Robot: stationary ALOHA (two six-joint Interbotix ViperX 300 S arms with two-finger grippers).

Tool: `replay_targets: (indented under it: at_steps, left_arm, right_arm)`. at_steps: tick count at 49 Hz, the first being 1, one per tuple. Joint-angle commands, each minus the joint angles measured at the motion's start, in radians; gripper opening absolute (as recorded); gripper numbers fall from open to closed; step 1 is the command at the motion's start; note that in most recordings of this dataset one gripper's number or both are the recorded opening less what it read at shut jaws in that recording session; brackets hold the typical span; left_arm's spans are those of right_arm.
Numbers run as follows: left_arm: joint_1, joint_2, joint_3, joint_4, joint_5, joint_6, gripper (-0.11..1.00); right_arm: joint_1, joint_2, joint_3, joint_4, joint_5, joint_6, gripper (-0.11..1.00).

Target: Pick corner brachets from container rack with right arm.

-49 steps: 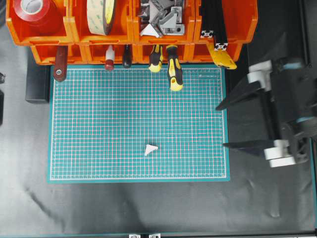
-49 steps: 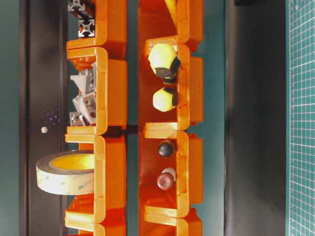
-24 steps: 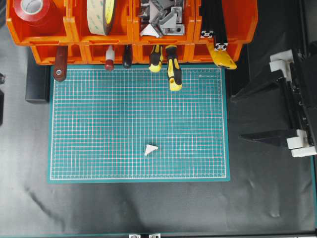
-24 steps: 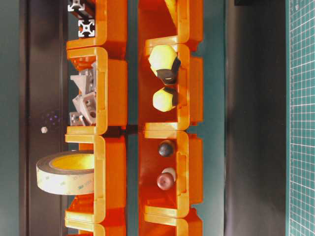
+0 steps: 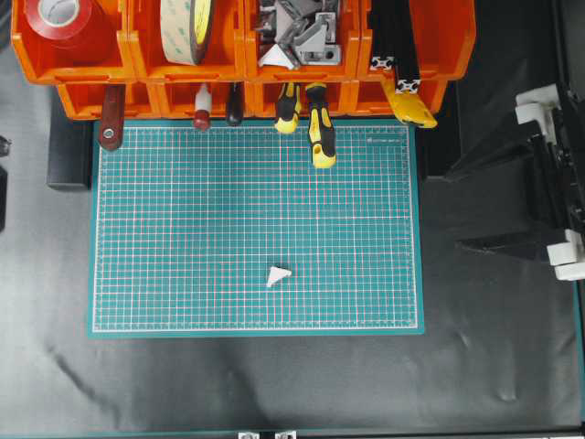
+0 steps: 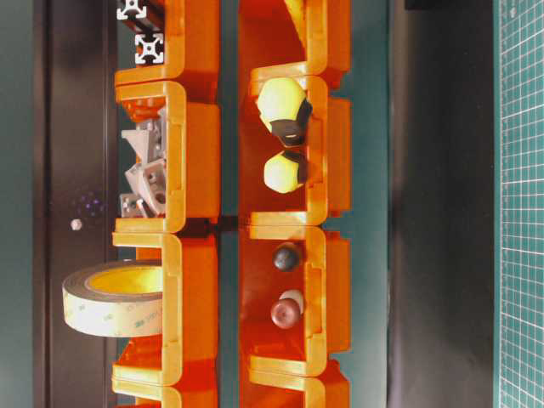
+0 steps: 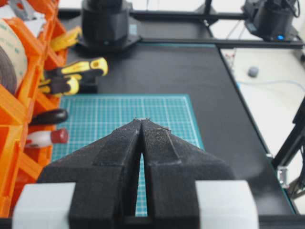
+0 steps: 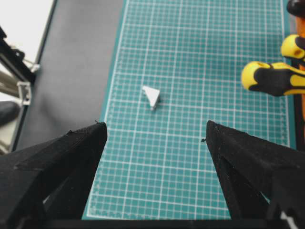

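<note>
One silver-grey corner bracket (image 5: pixel 279 274) lies alone on the green grid mat, towards its front; it also shows in the right wrist view (image 8: pixel 152 95). Several more brackets (image 5: pixel 297 32) fill an upper bin of the orange container rack (image 5: pixel 137 71), and they show in the table-level view (image 6: pixel 144 174) too. My right gripper (image 5: pixel 454 209) is open and empty, off the mat's right edge over the black table, with the lone bracket ahead of its jaws in the right wrist view (image 8: pixel 155 126). My left gripper (image 7: pixel 142 120) is shut and empty.
Black-and-yellow screwdrivers (image 5: pixel 320 123) stick out of the lower bins onto the green mat (image 5: pixel 183 229). A red tape roll (image 5: pixel 64 23), a beige tape roll (image 5: pixel 187 27), a yellow knife (image 5: pixel 411 105) and other tool handles sit in the rack.
My right gripper has drawn back to the right, away from the mat, staying open. The bracket on the mat has not moved.
</note>
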Motion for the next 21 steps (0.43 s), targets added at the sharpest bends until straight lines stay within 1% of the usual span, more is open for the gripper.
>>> replay_targets:
  at_steps: [1, 14, 18, 21]
  left_arm:
    - [0.000, 0.006, -0.011, 0.003, -0.005, -0.002, 0.00]
    - [-0.002, -0.002, 0.021, 0.002, -0.005, -0.011, 0.00]
    - [-0.003, -0.018, 0.041, 0.002, -0.012, -0.037, 0.00]
    - [0.000, -0.034, 0.061, 0.002, -0.034, -0.071, 0.00]
  right_arm:
    - [-0.002, -0.005, -0.006, -0.002, 0.003, 0.002, 0.80]
    - [-0.003, -0.034, 0.011, 0.011, 0.017, 0.002, 0.80]
    - [-0.002, -0.052, 0.025, 0.011, 0.025, 0.002, 0.80]
    - [-0.002, -0.071, 0.044, 0.012, 0.020, 0.002, 0.80]
